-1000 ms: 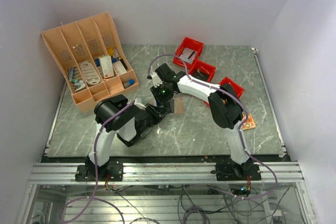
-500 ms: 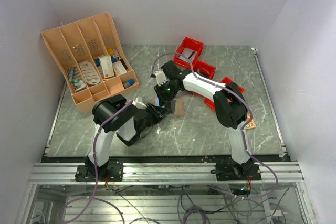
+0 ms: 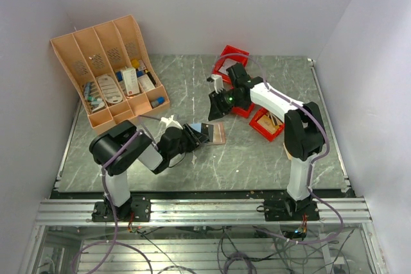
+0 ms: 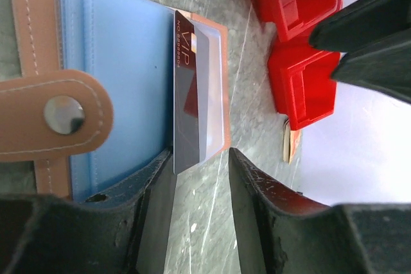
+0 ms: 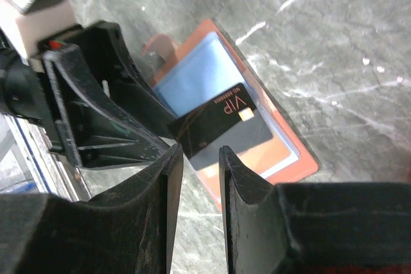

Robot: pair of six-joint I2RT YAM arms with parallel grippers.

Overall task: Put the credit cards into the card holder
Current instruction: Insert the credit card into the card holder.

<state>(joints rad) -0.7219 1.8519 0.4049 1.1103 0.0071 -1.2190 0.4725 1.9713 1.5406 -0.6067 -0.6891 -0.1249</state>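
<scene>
Tan leather lies spread flat near the middle of the grey marbled table [image 3: 257, 158]: the card holder [image 3: 217, 135] is unfolded, its snap strap [image 4: 58, 113] thrown to one side so the blue plastic sleeves [image 4: 122, 62] face up; a dark VIP card [image 4: 192, 94] sits partly in the outermost sleeve, one end sticking out toward the left arm. The left gripper [image 3: 194, 136] lies low at that end, jaws parted and clamping nothing, one finger [image 4: 157, 184] just beside the card's edge; we judge it is placed there to steady the holder or nudge the card deeper. The right gripper [image 3: 217, 110] hangs above and beyond the holder, its jaws a narrow gap apart and empty; we read that as clearing the way, nearer the red bins [image 3: 270, 123]. Those bins stand well apart from the holder, and one of them holds something tan, though just what they contain we cannot tell. An orange slotted rack [image 3: 109, 72] stands at the far left, out of reach of this work. Nothing lies across the sleeve; only the strap and the left fingers crowd it.
</scene>
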